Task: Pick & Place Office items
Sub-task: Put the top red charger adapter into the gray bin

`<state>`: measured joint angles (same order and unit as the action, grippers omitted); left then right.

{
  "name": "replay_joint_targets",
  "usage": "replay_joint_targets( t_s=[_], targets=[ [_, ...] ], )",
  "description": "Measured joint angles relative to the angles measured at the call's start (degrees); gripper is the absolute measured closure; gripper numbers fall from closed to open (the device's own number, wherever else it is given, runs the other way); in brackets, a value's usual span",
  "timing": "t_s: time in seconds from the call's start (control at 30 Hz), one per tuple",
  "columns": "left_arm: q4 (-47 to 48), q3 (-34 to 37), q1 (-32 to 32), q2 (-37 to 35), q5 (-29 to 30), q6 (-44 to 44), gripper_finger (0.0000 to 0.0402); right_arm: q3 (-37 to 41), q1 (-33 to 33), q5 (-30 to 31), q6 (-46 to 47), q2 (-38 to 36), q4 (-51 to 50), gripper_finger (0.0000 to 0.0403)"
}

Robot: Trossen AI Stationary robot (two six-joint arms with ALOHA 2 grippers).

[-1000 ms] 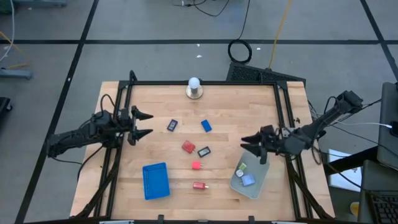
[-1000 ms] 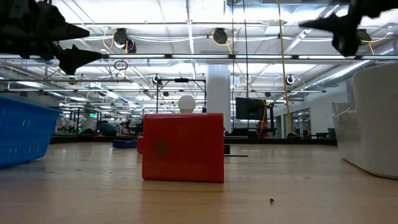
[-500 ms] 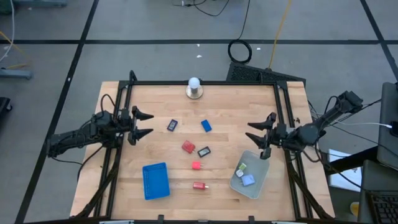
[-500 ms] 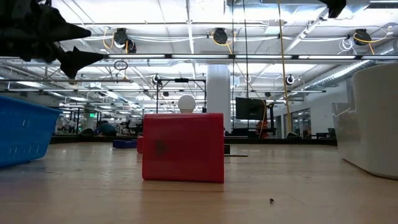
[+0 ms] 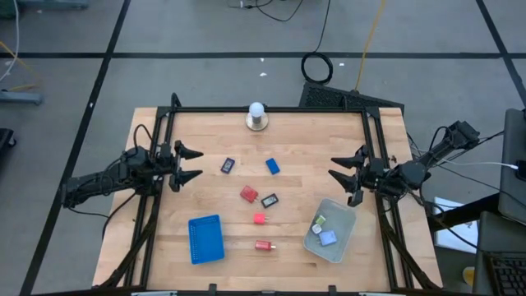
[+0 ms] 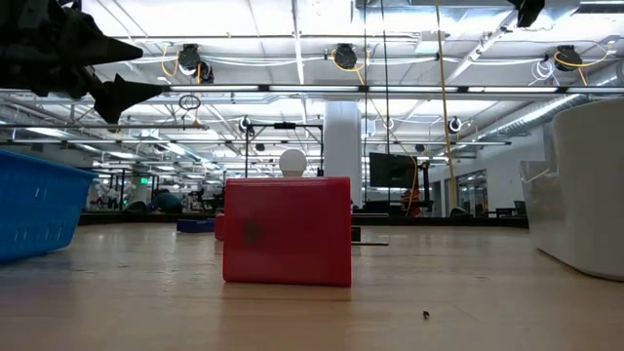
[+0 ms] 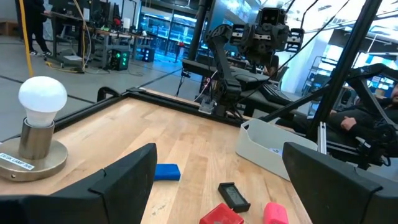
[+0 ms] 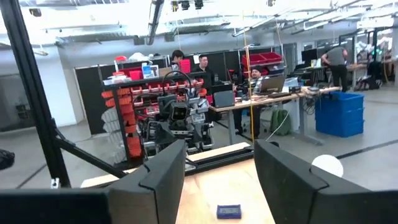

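You were between picks: your right gripper (image 5: 343, 175) hung part-open and empty above the table just beyond the bin (image 5: 343, 243) at lower right; your left gripper (image 5: 188, 165) waited wide open at left; six office items (image 5: 249, 194) lay mid-frame; next, reach for one.

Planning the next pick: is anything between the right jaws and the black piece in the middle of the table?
Nothing visible. The right gripper hangs open above the table, and bare wood lies between it and the black piece. The red block sits on the piece's far side.
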<state>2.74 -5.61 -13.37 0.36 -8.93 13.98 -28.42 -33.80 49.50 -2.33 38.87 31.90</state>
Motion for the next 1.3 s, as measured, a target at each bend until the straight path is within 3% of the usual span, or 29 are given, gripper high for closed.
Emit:
replay_joint_targets(
  t_s=[0.57,0.97,1.17,1.3],
  targets=[
    [0.02,0.0,0.0,0.0,0.01,-0.07,0.005,0.0,0.5,2.64,2.05,0.28,-2.59,0.0218],
    [0.04,-0.02,0.0,0.0,0.01,-0.07,0.005,0.0,0.5,2.74,-1.94,0.26,-5.41,0.0218],
    [0.04,-0.02,0.0,0.0,0.01,-0.07,0.005,0.0,0.48,-3.25,-1.35,-0.04,-5.79,0.0218],
    [0.04,-0.02,0.0,0.0,0.01,-0.07,0.005,0.0,0.5,-3.25,0.02,0.04,-5.82,0.0218]
  ],
)
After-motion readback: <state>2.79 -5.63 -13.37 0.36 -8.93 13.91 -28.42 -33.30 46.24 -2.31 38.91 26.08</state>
